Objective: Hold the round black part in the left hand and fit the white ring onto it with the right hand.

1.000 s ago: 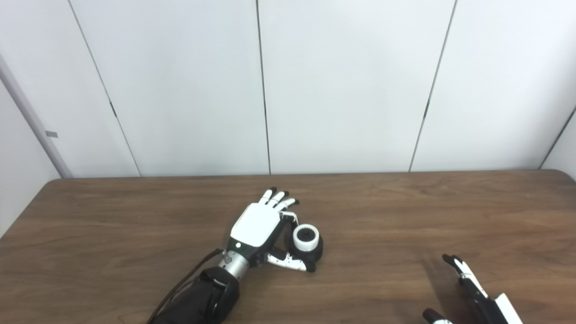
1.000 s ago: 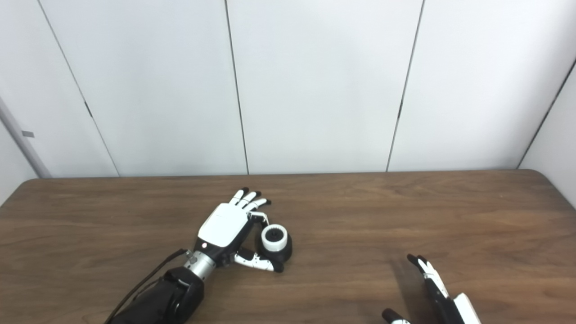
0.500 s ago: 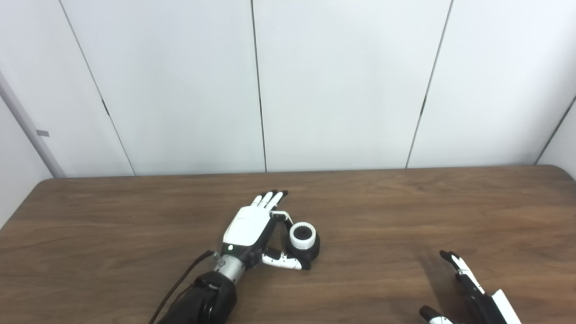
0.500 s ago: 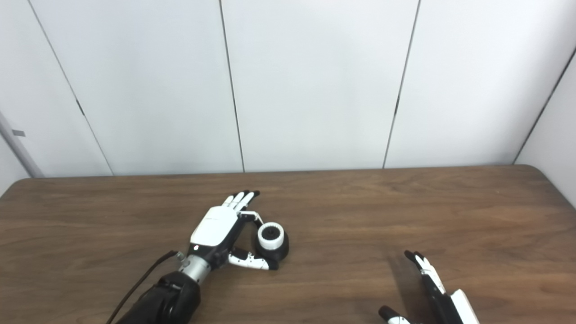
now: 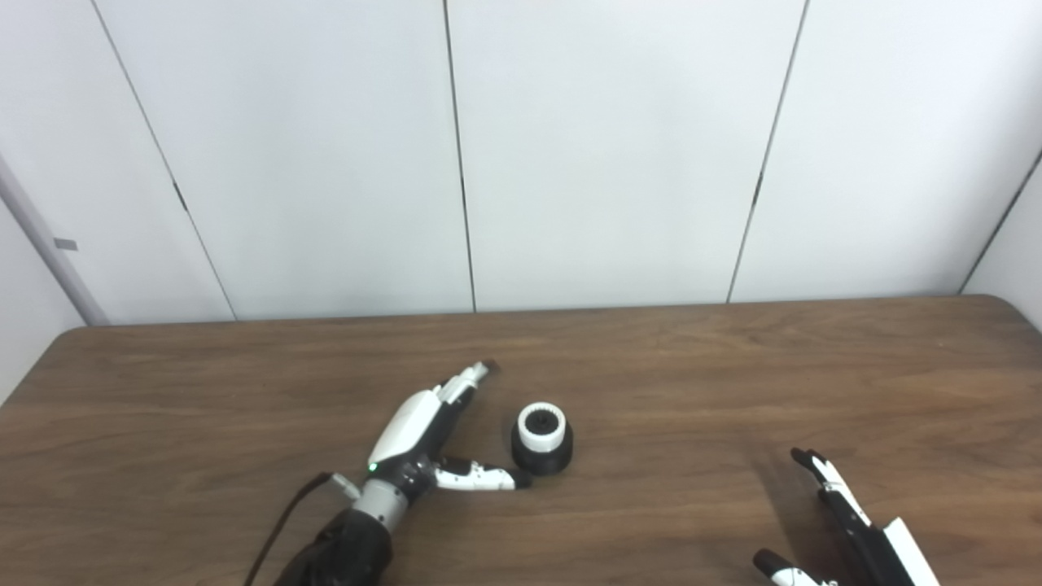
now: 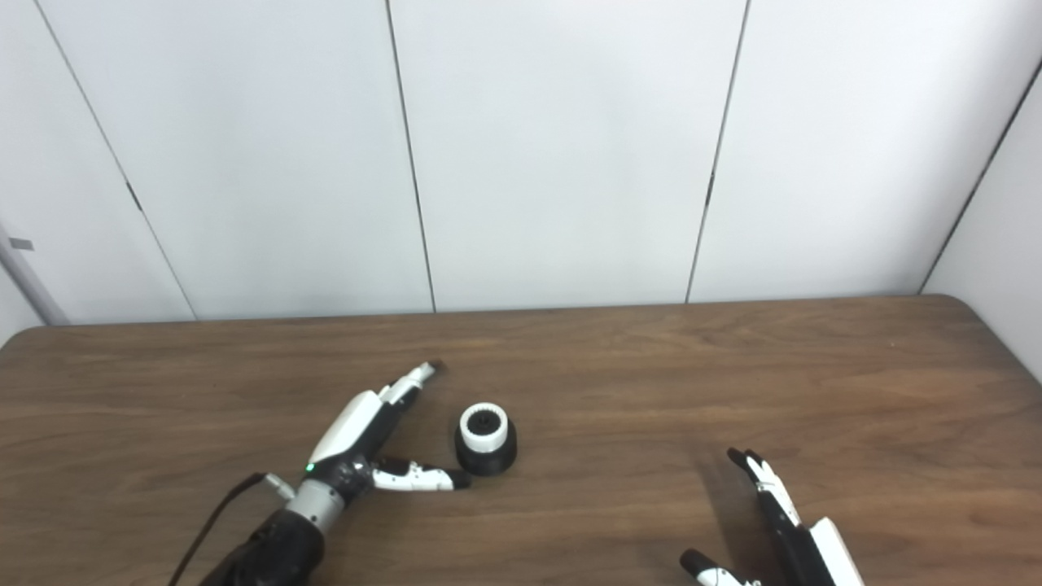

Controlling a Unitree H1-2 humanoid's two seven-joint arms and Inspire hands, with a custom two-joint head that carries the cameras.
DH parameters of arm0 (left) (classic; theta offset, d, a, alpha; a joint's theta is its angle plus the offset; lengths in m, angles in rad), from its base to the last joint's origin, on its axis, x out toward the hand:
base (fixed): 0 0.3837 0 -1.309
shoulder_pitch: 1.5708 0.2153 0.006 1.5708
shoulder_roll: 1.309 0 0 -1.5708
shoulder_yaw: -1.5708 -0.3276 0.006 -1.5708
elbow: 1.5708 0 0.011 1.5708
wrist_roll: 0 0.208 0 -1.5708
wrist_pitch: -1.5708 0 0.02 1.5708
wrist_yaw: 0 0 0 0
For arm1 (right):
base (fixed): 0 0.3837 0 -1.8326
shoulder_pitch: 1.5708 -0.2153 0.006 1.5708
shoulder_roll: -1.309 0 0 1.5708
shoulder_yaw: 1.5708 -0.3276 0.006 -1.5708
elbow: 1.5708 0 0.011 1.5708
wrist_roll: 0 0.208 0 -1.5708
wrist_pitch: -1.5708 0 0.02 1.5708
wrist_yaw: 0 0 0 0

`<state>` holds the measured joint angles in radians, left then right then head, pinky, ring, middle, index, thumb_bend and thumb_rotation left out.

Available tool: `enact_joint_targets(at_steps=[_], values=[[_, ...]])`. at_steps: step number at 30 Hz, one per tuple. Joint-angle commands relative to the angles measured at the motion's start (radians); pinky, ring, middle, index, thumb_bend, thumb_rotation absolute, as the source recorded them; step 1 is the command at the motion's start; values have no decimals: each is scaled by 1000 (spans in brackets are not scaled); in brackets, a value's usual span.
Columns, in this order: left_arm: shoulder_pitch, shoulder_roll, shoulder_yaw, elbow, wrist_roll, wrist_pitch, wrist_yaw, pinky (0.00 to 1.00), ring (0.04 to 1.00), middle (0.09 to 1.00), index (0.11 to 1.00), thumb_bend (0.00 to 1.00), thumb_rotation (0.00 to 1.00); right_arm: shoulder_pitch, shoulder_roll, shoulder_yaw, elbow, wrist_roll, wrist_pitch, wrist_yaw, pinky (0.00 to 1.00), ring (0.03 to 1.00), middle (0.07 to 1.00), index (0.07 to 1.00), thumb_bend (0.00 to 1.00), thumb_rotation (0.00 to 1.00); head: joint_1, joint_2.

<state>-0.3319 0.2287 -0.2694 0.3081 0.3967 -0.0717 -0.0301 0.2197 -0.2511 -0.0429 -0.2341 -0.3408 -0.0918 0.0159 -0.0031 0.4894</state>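
The round black part (image 5: 542,457) stands on the bench (image 5: 733,382) with the white ring (image 5: 541,427) already sitting on top of it. The left hand (image 5: 431,439) lies just beside it with fingers spread and holds nothing; its thumb tip is very near the base. The right hand (image 5: 855,529) waits well apart at the bottom right, also open and empty. The fitting looks done, so the good way now is to draw the left hand away without pushing the part. There is one black part, one ring and two hands.
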Motion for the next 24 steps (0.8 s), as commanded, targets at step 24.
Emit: enact_joint_targets(at_steps=[24], values=[[485, 9, 325, -370, -360, -85, -45, 810, 906, 943, 957, 614, 652, -26, -1, 13, 22, 27, -26, -14, 910, 1000, 996, 953, 534, 491, 6, -28]])
